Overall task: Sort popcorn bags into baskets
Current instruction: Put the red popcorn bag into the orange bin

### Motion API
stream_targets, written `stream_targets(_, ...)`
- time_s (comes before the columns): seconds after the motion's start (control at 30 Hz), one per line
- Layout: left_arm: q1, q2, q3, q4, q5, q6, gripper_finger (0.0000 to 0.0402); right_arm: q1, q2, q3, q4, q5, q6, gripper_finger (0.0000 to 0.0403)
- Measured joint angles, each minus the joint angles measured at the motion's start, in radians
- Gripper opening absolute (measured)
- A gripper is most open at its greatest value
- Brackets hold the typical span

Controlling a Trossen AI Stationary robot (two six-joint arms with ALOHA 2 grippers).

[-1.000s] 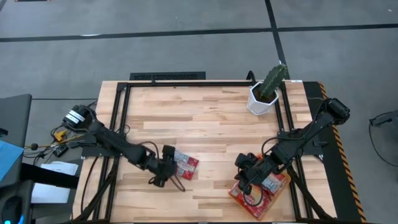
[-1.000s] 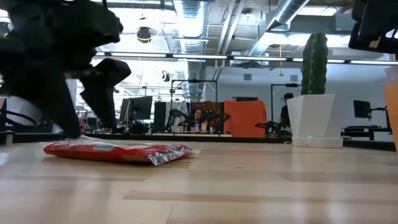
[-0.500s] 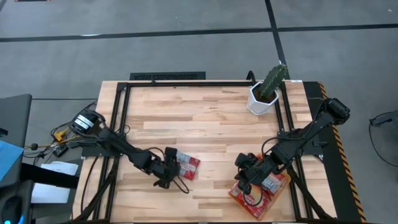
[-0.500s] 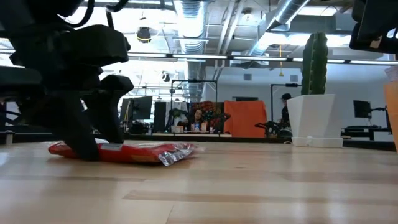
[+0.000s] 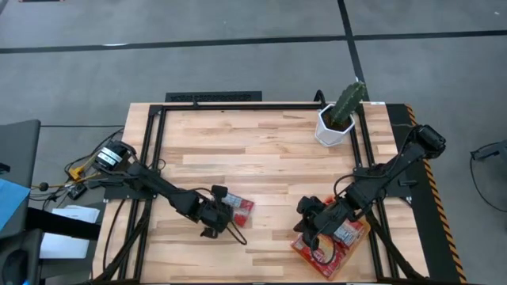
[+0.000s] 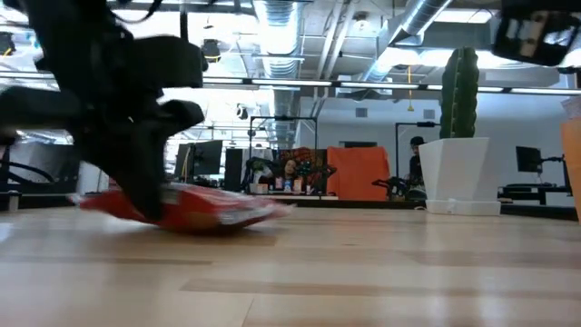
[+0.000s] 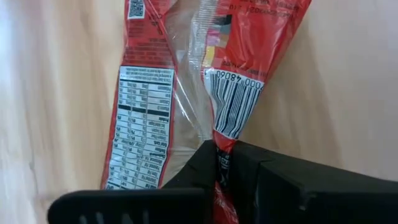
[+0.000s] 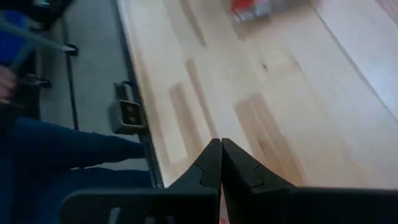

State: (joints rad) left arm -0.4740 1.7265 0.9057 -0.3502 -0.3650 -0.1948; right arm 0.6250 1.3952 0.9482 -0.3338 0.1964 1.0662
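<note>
A red popcorn packet (image 5: 239,206) with a clear middle seam lies near the table's middle front; it also shows in the low view (image 6: 222,209) and the left wrist view (image 7: 233,56). My left gripper (image 5: 214,218) is shut on its left end. My right gripper (image 5: 306,228) is shut and hovers at the left edge of the orange basket (image 5: 317,260). The basket holds several red packets (image 5: 342,236) at the front right. In the right wrist view, the right gripper (image 8: 221,155) shows nothing between its fingers. My left gripper pinches the packet's end toward the table's left (image 7: 225,138) between its two fingers, by the barcode. The fingers come low from the table's left and slant down, in line with the packet's length. The packet stretches away from them, low over the table; I cannot tell whether it is clear.
A white pot with a cactus (image 5: 334,127) stands at the far right and also shows in the low view (image 6: 458,173). Bare wood lies between the packet and the basket. A person's blue-clad leg (image 8: 68,155) shows beyond the table's front edge.
My left gripper has come down onto the packet's left end. Its fingers stood apart, then straddled the packet, and have shut on it. The packet has shifted slightly.
</note>
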Motion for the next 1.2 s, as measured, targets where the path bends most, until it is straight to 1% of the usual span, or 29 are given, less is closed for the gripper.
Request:
stream_targets(0.07, 0.017, -0.026, 0.028, -0.042, 0.05, 0.024, 0.0005, -0.01, 0.0, 0.0, 0.035, 0.032, -0.047, 0.0031)
stream_targets(0.17, 0.061, -0.088, 0.031, -0.064, 0.166, 0.036, 0.0005, -0.032, 0.0, 0.0, 0.081, 0.07, -0.101, 0.0044)
stream_targets(0.37, 0.156, -0.281, 0.034, -0.053, 0.378, 0.014, 0.0003, -0.052, 0.0, 0.0, 0.175, 0.071, -0.206, 0.0083)
stream_targets(0.4, 0.174, -0.314, 0.035, -0.038, 0.414, 0.011, 0.0003, -0.051, 0.0, 0.0, 0.189, 0.073, -0.221, 0.0092)
stream_targets(0.47, 0.215, -0.382, 0.035, 0.003, 0.507, -0.007, 0.0003, -0.051, 0.0, 0.0, 0.222, 0.113, -0.25, 0.0113)
stream_targets(0.6, 0.292, -0.5, 0.035, 0.159, 0.695, -0.07, 0.0003, -0.05, 0.0, 0.0, 0.287, 0.247, -0.328, 0.0168)
stream_targets(0.67, 0.319, -0.546, 0.036, 0.255, 0.762, -0.115, 0.0003, -0.052, 0.0, 0.0, 0.334, 0.315, -0.388, 0.02)
stream_targets(0.73, 0.337, -0.581, 0.036, 0.327, 0.791, -0.163, 0.0003, -0.06, 0.0, 0.0, 0.393, 0.385, -0.466, 0.023)
stream_targets(0.8, 0.349, -0.606, 0.036, 0.392, 0.804, -0.21, 0.0003, -0.073, 0.0, 0.0, 0.467, 0.432, -0.555, 0.0253)
stream_targets(0.9, 0.352, -0.621, 0.037, 0.479, 0.826, -0.272, 0.0004, -0.106, 0.0, 0.0, 0.601, 0.456, -0.705, 0.0269)
stream_targets(0.97, 0.351, -0.62, 0.037, 0.533, 0.856, -0.312, 0.0004, -0.132, 0.0, 0.011, 0.682, 0.449, -0.8, 0.027)
stream_targets(1.03, 0.35, -0.607, 0.037, 0.597, 0.888, -0.349, 0.0003, -0.16, 0.0, 0.036, 0.722, 0.412, -0.873, 0.027)
stream_targets(1.2, 0.35, -0.577, 0.037, 0.714, 0.931, -0.414, 0.0004, -0.202, 0.0, 0.117, 0.723, 0.299, -0.999, 0.027)
